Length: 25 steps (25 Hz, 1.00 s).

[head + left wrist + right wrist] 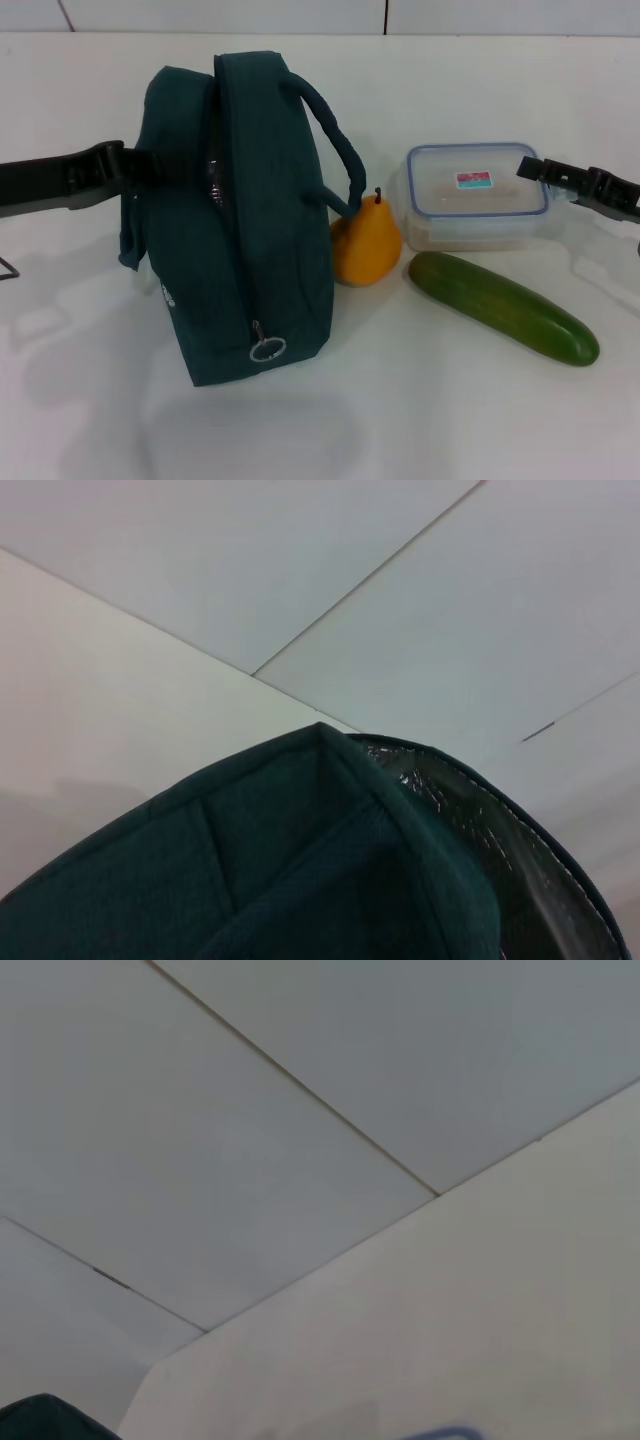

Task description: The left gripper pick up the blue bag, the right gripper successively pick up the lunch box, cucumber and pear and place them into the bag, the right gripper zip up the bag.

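Surface: White surface (420, 420) before you, a pale panelled wall behind it, carrying every item of the task.
Bag: You see the dark blue-green fabric bag (235, 215) standing upright on the surface, its looped handle (335, 140) arching toward the fruit and a metal zip pull ring (266, 349) hanging low on its near edge; the left wrist view shows its top partly open, with shiny dark lining (500, 830) inside.
Left gripper: Your black left gripper (125, 170) is pressed against the bag's far-left side, level with its upper half; whether the fingers are clenched on the fabric you cannot tell.
Pear: Yellow-orange pear (366, 243), upright, just beside the bag and under the handle.
Lunch box: Clear plastic lunch box with a blue-rimmed lid (478, 195), behind the pear and to its right.
Cucumber: Dark green cucumber (503, 306), lying diagonally in front of the box.
Right gripper: Your black right gripper (545, 171) hovers at the box's right edge; its fingers' state cannot be told.
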{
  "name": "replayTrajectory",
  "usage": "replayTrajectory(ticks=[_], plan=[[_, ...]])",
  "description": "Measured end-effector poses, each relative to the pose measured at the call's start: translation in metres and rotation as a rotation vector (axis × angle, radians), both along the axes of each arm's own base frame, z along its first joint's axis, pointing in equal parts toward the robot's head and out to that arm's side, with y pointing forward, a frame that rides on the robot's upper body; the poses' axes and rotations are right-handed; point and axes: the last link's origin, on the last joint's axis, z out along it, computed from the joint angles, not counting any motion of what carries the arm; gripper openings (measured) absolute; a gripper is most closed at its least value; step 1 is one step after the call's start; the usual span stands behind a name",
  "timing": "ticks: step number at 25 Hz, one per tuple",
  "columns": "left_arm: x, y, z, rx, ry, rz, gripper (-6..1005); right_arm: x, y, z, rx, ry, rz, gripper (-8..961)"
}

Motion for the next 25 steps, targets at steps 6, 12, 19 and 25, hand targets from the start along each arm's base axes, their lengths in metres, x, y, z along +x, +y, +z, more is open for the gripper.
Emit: replayTrajectory(ticks=[6,12,19,25], plan=[[-0.0025,-0.0010,-0.0036,-0.010,-0.012,0.001,43,0.0044,-0.0056,-0.0022,-0.004,0.013,-0.018,717],[-0.0032,-0.0033,-0.0029,-0.007,-0.019,-0.006,43,0.0029,-0.0073,-0.0057,-0.004,0.024,-0.018,706],[-0.0058,-0.0062,-0.0030,-0.007,-0.017,-0.003,43,0.0009,-0.0075,-0.0048,0.008,0.039,-0.012,693],[-0.0051,-0.0066,-0.0030,-0.006,-0.021,-0.009,43,-0.0002,-0.0078,0.0014,0.032,0.072,-0.006,681]])
